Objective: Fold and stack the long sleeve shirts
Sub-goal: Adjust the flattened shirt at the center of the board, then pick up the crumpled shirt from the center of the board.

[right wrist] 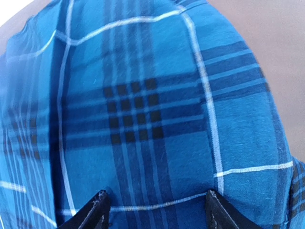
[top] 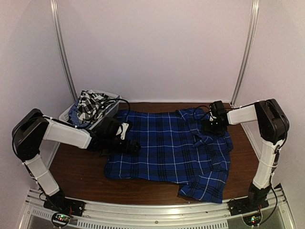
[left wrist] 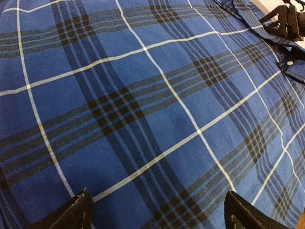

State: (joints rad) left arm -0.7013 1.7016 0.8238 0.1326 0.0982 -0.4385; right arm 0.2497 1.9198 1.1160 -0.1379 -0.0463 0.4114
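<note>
Plainly, the left gripper [left wrist: 156,210] is released, its jaws spread wide and hovering just above the flat cloth at the 9 o'clock end of the blue plaid shirt [top: 167,148]. The right gripper [right wrist: 155,202] sits at the shirt's 3 o'clock end. Its fingers [right wrist: 97,212] stand apart with a hump of blue cloth between them, and I cannot tell whether they pinch it.

The shirt lies spread on the counter [top: 76,167] between the two arms. Its long axis runs from 9 to 3 o'clock, with the collar [top: 194,116] toward 3 and the hem toward 9. One sleeve [top: 205,187] lies rumpled at about 5 o'clock, near the counter's front edge.

At 10 o'clock, beyond the left arm, the black-and-white checked shirt [top: 90,104] is heaped in a white mesh basket [top: 66,113].
</note>
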